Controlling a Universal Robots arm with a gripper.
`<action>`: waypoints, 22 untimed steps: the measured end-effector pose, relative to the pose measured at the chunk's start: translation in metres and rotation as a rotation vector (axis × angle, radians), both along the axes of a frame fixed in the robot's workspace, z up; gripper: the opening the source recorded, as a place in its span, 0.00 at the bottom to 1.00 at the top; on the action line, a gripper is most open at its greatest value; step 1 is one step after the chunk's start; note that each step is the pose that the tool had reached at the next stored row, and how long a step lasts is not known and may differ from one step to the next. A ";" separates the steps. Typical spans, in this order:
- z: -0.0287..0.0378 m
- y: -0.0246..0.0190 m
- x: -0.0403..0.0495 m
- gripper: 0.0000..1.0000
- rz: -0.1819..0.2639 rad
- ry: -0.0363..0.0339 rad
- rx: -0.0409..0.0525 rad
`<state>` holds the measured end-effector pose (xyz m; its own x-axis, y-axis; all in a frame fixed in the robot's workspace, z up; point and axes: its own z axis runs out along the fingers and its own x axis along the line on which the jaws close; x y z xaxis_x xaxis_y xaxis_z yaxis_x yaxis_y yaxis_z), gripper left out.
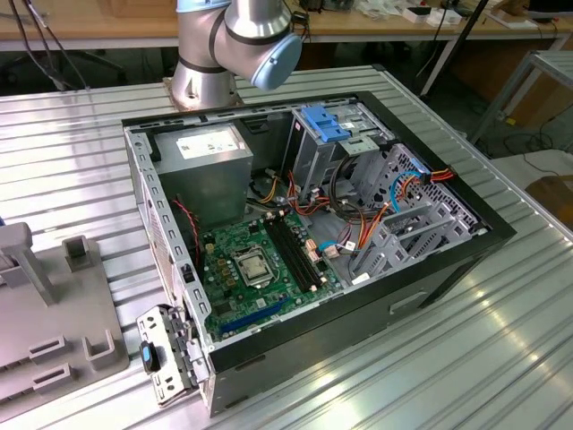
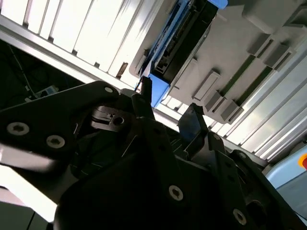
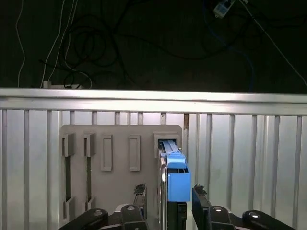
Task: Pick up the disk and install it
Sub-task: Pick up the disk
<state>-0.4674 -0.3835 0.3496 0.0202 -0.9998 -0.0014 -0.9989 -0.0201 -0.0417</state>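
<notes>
The disk (image 3: pixel 175 183) stands on edge in a slot of a grey holder plate (image 3: pixel 115 182), its bright blue carrier end facing the first wrist view. My gripper (image 3: pixel 169 194) is open and straddles it: one black fingertip (image 3: pixel 140 190) is a small gap away on one side, and the other fingertip (image 3: pixel 199 194) is close beside the blue carrier. In the second wrist view, the dark disk (image 2: pixel 184 40) with its blue edge runs away from the gripper (image 2: pixel 169 98), and the blue end lies between the two fingers.
The open computer case (image 1: pixel 430 287) lies on the ribbed metal table (image 1: pixel 510 349), with a power-supply box (image 1: pixel 210 152), a motherboard (image 1: pixel 260 264), loose cables and a drive cage topped by a light-blue latch plate (image 1: pixel 324 124). The arm's base (image 1: pixel 228 49) stands behind it. Part of the grey holder (image 1: pixel 40 313) is at the exterior view's left.
</notes>
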 end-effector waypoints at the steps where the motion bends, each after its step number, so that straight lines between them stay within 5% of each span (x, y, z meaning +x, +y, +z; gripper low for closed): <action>1: -0.0020 0.0002 0.0001 0.50 0.000 0.0003 0.0000; 4: -0.0071 0.0021 0.0001 0.50 0.000 0.0024 0.0000; 7: -0.0116 0.0084 0.0001 0.50 0.000 0.0049 0.0001; 18: -0.0357 0.0041 -0.0040 0.50 0.000 0.0053 0.0001; 22: -0.0382 0.0040 -0.0038 0.50 0.000 0.0053 0.0044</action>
